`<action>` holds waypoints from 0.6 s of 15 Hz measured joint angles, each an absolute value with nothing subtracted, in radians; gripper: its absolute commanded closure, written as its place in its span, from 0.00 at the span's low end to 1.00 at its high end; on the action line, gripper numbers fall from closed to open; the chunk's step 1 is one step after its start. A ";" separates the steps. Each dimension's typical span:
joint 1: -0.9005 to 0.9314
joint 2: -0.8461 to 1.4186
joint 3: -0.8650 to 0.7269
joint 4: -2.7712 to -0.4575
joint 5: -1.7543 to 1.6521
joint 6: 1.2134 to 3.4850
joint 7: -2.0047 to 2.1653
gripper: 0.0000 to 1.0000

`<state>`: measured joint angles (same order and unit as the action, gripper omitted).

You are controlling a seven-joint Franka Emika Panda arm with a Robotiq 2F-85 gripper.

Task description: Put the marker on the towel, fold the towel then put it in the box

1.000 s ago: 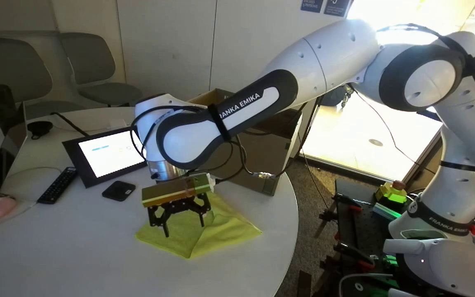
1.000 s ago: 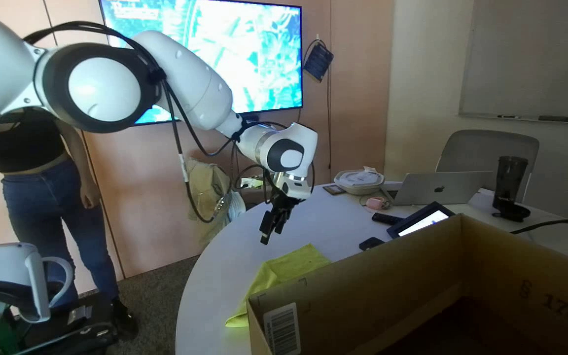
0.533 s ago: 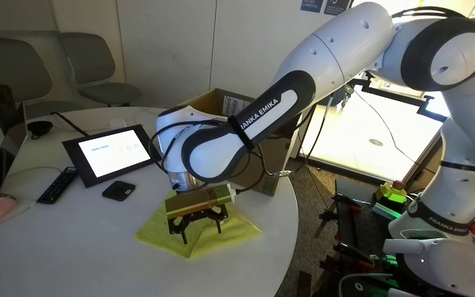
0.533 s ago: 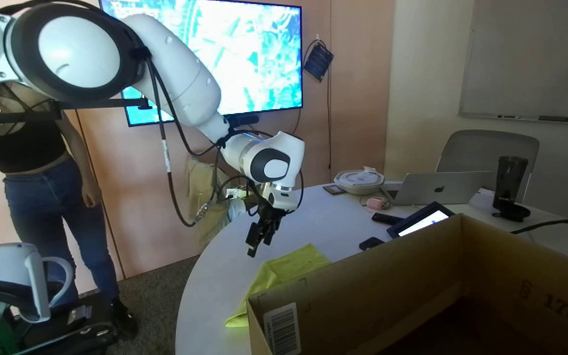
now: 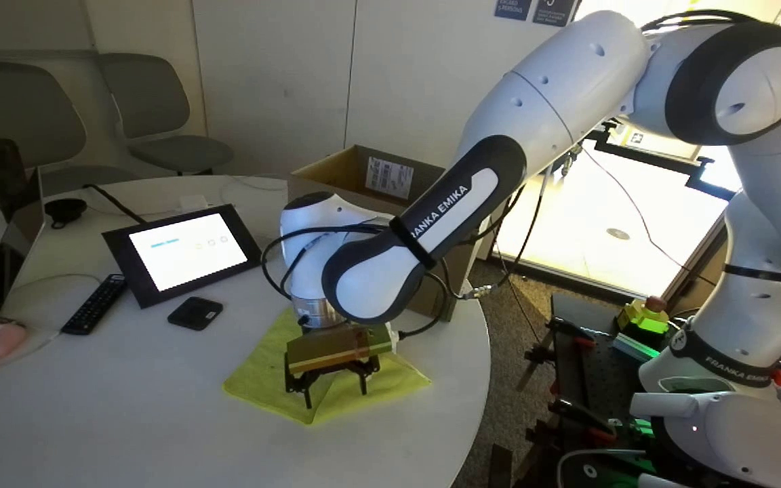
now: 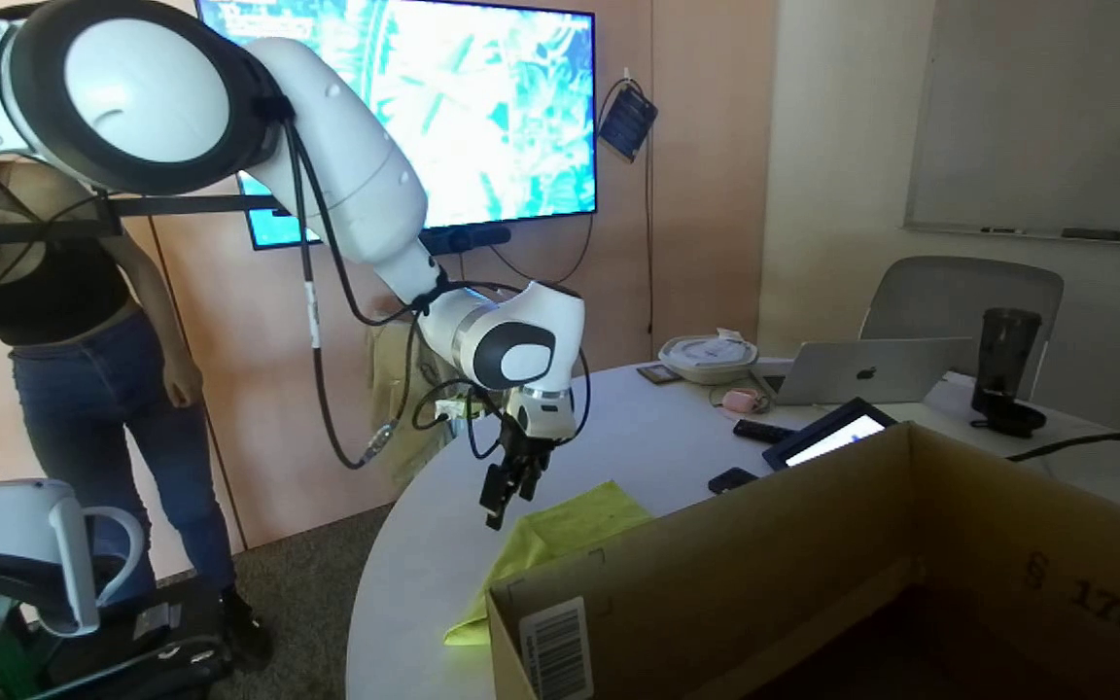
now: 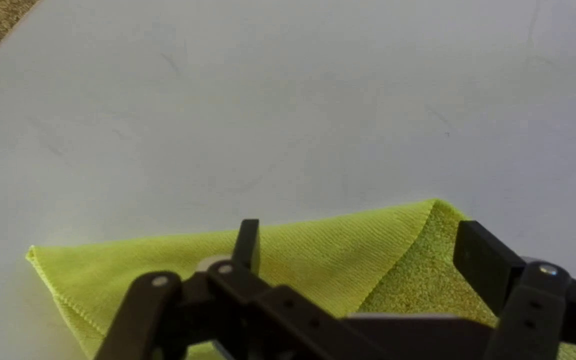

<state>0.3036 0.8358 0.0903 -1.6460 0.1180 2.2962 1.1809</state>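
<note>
The yellow-green towel [image 5: 387,390] lies on the white table with one part folded over; its ribbed flap and a rough darker patch show in the wrist view [image 7: 318,245]. Above the folded part hovers my gripper [image 5: 336,398], pointing down, its jaws wide apart with nothing between them. In the wrist view the two fingers [image 7: 483,262] frame the folded edge from above. The brown cardboard box [image 6: 716,574] stands beside the towel, its white label visible inside, and it hides part of the cloth in an exterior view. The marker is hidden or out of view.
A lit tablet [image 5: 187,247], a small black block [image 5: 195,313], a black remote [image 5: 95,305] and a pink case [image 5: 1,339] lie on the table past the towel. A laptop [image 6: 871,371] stands farther off. The table's rounded edge [image 5: 485,379] runs close to the towel.
My gripper has come lower and shifted across the towel, rightward in one exterior view and leftward in another. It has stayed open. The towel and box have not moved.
</note>
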 measured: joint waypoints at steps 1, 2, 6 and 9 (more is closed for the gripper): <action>0.304 0.836 0.090 -1.665 0.118 2.327 1.181 0.00; 0.304 0.835 0.089 -1.686 0.118 2.358 1.181 0.00; 0.306 0.835 0.081 -1.763 0.118 2.481 1.181 0.00; 0.311 0.834 0.074 -1.813 0.118 2.554 1.181 0.00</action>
<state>0.3105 0.8341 0.0737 -1.8132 0.1180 2.5543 1.1809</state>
